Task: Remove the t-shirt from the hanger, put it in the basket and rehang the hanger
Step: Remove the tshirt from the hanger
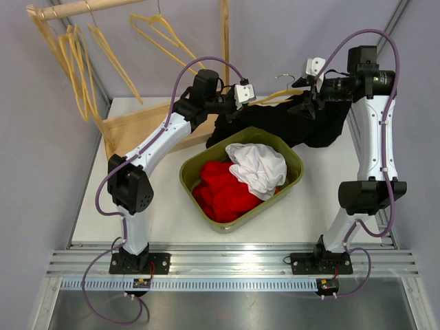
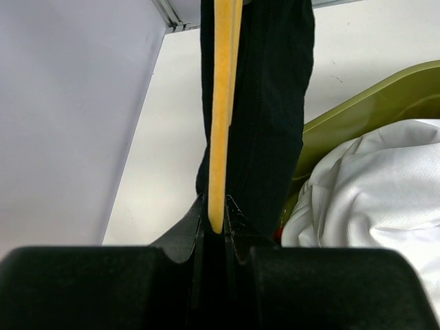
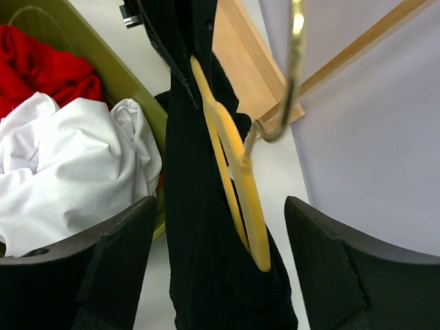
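A black t-shirt (image 1: 313, 127) hangs on a yellow hanger (image 1: 275, 96) held in the air between my two grippers, behind the basket. My left gripper (image 1: 242, 93) is shut on the hanger's left end (image 2: 220, 124), the shirt (image 2: 275, 103) draping beside it. In the left wrist view that gripper (image 2: 217, 218) pinches the yellow tip. My right gripper (image 1: 311, 86) stands open around the other shoulder. In its wrist view, the gripper (image 3: 220, 206) has the shirt (image 3: 199, 268) and hanger end (image 3: 247, 206) between its spread fingers (image 3: 117, 261), untouched. The metal hook (image 3: 292, 69) rises above.
A green basket (image 1: 189, 175) holds a red garment (image 1: 223, 192) and a white one (image 1: 258, 168) just below the shirt. A wooden rack base (image 1: 137, 127) stands at the back left, with empty yellow hangers (image 1: 82, 69) on its rail.
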`<action>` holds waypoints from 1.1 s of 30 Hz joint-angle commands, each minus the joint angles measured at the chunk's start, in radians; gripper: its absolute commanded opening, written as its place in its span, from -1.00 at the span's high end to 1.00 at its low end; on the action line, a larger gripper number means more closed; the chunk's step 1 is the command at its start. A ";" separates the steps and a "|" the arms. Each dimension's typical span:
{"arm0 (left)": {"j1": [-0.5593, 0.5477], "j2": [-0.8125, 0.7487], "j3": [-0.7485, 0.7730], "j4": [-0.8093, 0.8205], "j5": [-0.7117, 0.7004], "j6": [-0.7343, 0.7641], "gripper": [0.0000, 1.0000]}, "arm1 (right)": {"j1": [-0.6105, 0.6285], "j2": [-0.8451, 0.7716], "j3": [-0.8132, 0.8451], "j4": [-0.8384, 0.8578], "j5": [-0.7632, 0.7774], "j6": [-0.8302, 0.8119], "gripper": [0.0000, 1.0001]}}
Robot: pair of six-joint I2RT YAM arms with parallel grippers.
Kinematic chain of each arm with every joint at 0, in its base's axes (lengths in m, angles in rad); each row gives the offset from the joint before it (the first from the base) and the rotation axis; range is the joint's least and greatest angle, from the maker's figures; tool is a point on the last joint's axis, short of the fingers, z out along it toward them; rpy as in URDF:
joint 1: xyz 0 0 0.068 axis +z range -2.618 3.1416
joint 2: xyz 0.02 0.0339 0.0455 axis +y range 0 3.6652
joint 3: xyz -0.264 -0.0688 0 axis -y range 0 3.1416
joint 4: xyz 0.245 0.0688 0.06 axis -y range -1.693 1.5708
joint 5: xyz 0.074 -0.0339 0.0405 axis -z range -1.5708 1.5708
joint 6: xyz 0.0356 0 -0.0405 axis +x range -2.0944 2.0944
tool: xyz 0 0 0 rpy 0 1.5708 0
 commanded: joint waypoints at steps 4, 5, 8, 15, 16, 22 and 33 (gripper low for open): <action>0.004 -0.066 0.080 0.086 0.048 0.015 1.00 | 0.082 -0.023 0.003 -0.129 0.102 -0.065 -0.39; 0.004 -0.065 0.080 0.086 0.050 0.015 1.00 | 0.090 -0.024 0.002 -0.128 0.097 -0.061 -0.38; 0.003 -0.062 0.080 0.075 0.047 0.022 1.00 | 0.090 -0.035 -0.006 -0.092 0.087 -0.038 -0.29; 0.004 -0.060 0.076 0.063 0.033 0.036 1.00 | 0.092 -0.027 0.008 -0.108 0.071 -0.041 0.31; 0.004 -0.060 0.076 0.061 0.030 0.036 1.00 | 0.092 -0.030 0.005 -0.108 0.071 -0.041 0.43; 0.004 -0.060 0.073 0.077 0.024 0.016 1.00 | 0.092 -0.038 -0.003 -0.106 0.080 -0.055 1.00; 0.049 -0.189 -0.147 0.580 -0.007 -0.709 -0.98 | 0.059 -0.196 -0.262 0.351 0.324 0.269 1.00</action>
